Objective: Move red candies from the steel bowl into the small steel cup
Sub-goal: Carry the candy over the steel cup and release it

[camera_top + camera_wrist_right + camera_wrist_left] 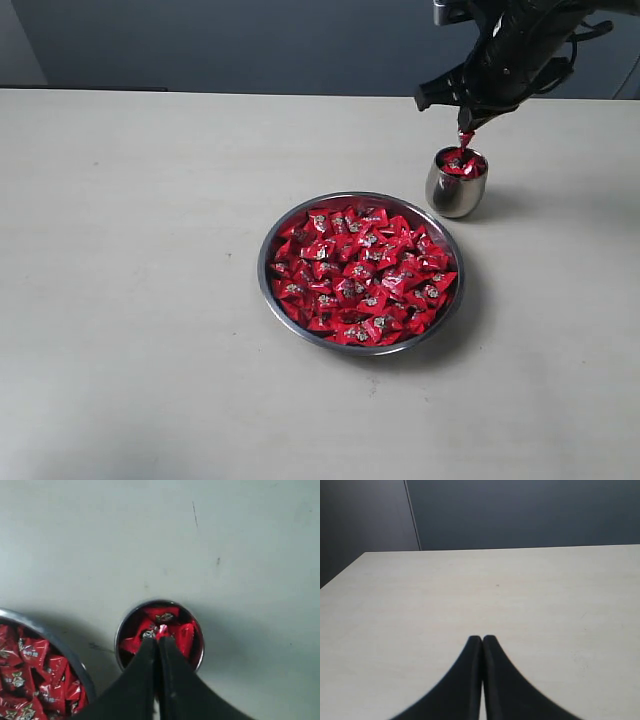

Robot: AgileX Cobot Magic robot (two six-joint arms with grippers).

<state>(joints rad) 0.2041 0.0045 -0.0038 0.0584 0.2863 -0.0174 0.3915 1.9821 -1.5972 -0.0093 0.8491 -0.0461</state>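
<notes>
Task status: partly done. The bowl (264,268) sits mid-table (130,260) and holds a dense layer of candies (360,280); the cup (455,197) stands just beyond it, apart from its rim, and already contains several, with wrappers reaching about to its mouth. Most of the stock is not yet moved (the bowl holds far more than the cup looks able to take); how many further transfers are wanted cannot be told.

Right gripper (465,132): positioned directly above the cup mouth; jaws pressed almost together, pinching one candy (464,140) by the end of its wrapper; the candy hangs below the tips, just over those in the cup; whether it touches them cannot be told. The step in hand is judged to be the release into the cup.

Left gripper (482,639): jaws pressed together, holding nothing; it hangs over bare table; neither bowl nor cup shows in its wrist view.
</notes>
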